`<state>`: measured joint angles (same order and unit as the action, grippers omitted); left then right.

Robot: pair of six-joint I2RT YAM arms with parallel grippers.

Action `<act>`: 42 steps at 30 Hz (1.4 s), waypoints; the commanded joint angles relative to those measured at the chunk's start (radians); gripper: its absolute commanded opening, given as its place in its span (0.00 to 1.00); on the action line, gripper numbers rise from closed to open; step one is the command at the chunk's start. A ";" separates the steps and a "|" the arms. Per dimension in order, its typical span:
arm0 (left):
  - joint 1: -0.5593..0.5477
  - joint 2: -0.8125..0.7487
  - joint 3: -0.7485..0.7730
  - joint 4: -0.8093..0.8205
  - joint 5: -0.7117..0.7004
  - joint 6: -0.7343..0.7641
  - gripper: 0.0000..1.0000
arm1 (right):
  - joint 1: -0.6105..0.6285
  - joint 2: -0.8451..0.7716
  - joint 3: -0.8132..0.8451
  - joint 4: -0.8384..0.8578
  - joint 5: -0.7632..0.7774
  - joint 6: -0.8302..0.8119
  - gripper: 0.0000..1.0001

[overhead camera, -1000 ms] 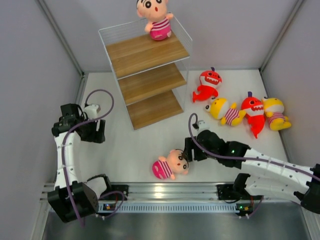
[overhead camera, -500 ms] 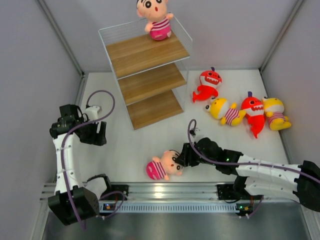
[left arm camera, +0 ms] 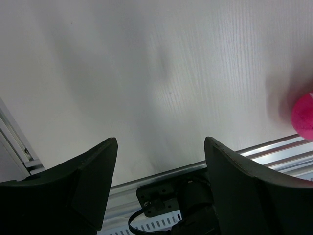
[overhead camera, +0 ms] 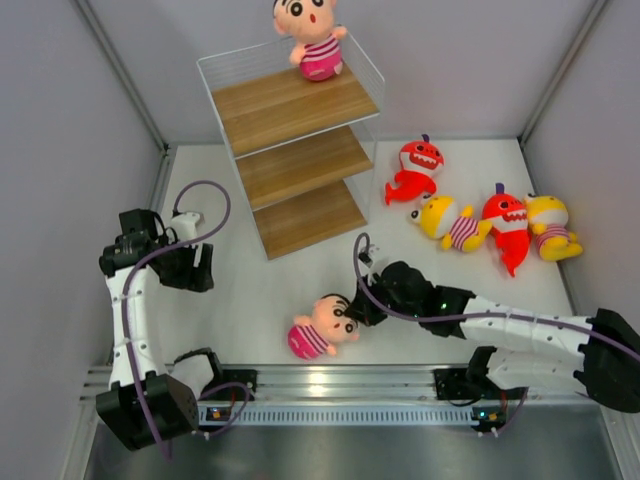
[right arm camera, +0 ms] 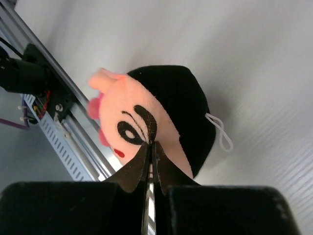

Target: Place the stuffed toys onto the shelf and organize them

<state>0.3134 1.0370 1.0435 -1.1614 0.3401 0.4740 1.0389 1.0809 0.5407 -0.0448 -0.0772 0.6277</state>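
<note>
A black-haired boy doll [overhead camera: 320, 328] in a pink striped outfit lies near the table's front edge. My right gripper [overhead camera: 358, 305] is shut at its head. In the right wrist view the closed tips [right arm camera: 150, 142] pinch the boy doll [right arm camera: 156, 112] at the brow of its face. My left gripper [overhead camera: 185, 268] hangs open over bare table at the left, its jaws [left arm camera: 160, 147] wide apart with nothing between them. The shelf [overhead camera: 300, 150] stands at the back, with a second boy doll [overhead camera: 315, 40] sitting on its top board.
Two red sharks [overhead camera: 418, 165] [overhead camera: 505, 225] and two yellow dolls [overhead camera: 448, 222] [overhead camera: 548, 225] lie in a cluster at the right. A metal rail [overhead camera: 320, 385] runs along the near edge. A pink bit of the near doll [left arm camera: 304, 115] shows at the left wrist view's right edge.
My right gripper reached left to the boy doll's head and closed on it. The doll shifted left and turned. The left arm barely moved.
</note>
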 commanded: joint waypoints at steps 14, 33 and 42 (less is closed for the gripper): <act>0.006 -0.044 0.642 -0.337 0.278 0.077 0.74 | 0.015 0.019 0.918 -0.530 0.093 -0.825 0.00; 0.069 0.054 1.067 -0.343 0.904 0.051 0.98 | 0.067 0.250 1.196 -0.305 -0.001 -0.904 0.00; 0.069 0.090 1.024 -0.342 0.947 0.052 0.99 | 0.131 0.410 1.384 -0.287 0.051 -0.908 0.00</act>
<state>0.3737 1.1320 2.0808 -1.3479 1.2205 0.4866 1.1503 1.4597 1.8236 -0.4065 -0.0475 -0.2703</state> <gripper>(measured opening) 0.984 0.007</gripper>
